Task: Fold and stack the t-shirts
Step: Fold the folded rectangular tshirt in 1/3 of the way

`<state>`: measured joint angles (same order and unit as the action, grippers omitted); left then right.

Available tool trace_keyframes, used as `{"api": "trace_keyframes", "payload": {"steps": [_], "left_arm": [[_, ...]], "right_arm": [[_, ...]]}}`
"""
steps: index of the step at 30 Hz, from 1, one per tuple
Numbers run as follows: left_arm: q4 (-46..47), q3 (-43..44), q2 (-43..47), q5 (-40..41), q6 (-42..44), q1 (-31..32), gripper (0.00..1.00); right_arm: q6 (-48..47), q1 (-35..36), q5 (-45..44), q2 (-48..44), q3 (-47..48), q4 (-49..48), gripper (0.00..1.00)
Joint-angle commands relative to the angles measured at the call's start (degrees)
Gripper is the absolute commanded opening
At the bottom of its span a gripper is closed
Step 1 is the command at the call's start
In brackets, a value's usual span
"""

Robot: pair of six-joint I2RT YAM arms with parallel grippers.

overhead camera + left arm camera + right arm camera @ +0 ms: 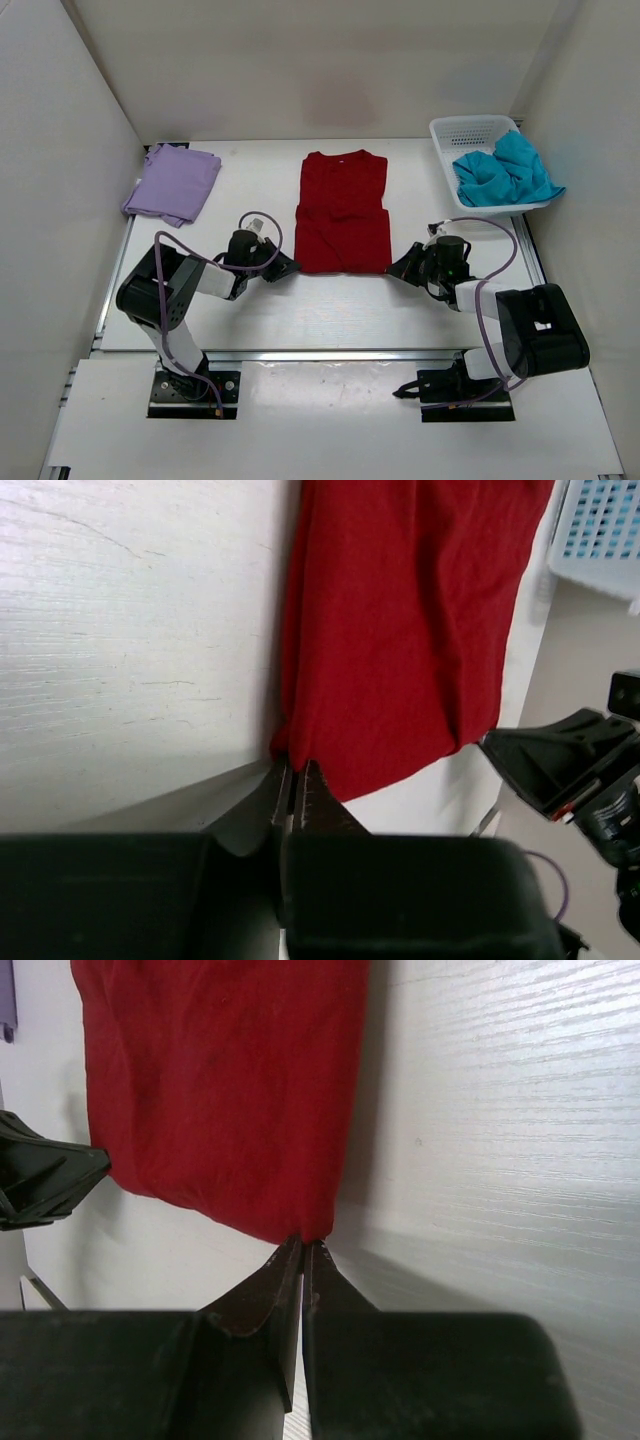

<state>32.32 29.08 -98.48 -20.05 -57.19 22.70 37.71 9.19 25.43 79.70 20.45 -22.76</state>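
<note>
Both the black left arm [190,285] and right arm [520,325] reach low, inward; left jaws and right jaws, closed, each pinch a near corner of the deep red cloth t-shirt [342,215], flat mid-tabletop [260,315], lengthwise, collar pointing away.

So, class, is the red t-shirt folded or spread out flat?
Partly folded: the red t-shirt lies as a narrow strip with no sleeves sticking out and its neck opening showing at the far end.
</note>
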Motion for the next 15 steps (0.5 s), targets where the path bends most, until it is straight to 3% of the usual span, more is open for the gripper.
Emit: {"api": "trace_keyframes", "payload": {"steps": [1, 7, 15], "left_arm": [[-0.84, 1.16, 1.88, 0.01, 1.2, -0.37, 0.0], [-4.97, -1.83, 7.84, -3.85, 3.48, -3.71, 0.0], [-11.4, -6.75, 14.63, -2.27, 7.7, -2.58, 0.0]], "right_arm": [[-0.36, -0.67, 0.41, 0.28, -0.23, -3.16, 0.0], [-0.97, -0.58, -2.57, -4.8, -0.67, 1.57, 0.0], [-2.11, -0.4, -3.2, -11.32, -4.09, 7.38, 0.0]]}}
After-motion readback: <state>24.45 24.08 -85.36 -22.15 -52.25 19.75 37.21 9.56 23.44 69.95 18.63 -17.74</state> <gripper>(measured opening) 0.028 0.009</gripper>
